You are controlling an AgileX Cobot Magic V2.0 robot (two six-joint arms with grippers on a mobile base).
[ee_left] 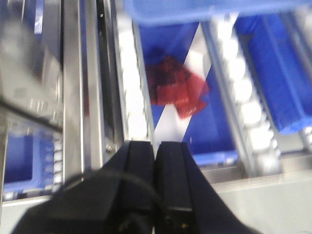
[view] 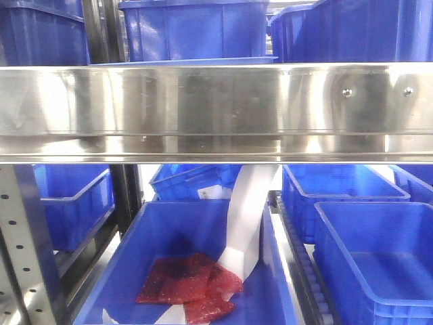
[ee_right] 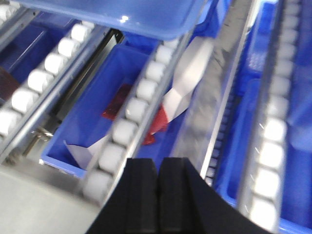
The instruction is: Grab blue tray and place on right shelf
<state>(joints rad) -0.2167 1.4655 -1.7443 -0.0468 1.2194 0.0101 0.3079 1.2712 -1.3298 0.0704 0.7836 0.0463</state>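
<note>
steel shelf rail (view: pixel 216 112) fronts dark-blue bins (view: pixel 193 28).

blue tray (ee_right: pixel 122 17): cut off by the top edge in both wrist views, only its near end showing
left wrist view: blurred throughout
red bag (view: pixel 186 288): contents unreadable

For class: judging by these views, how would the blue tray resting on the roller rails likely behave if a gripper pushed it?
The blue tray looks glossy and rests on white rollers, so it would probably glide easily. Its shallow, thin-looking plastic suggests it is light and perhaps slightly flexible.
</note>
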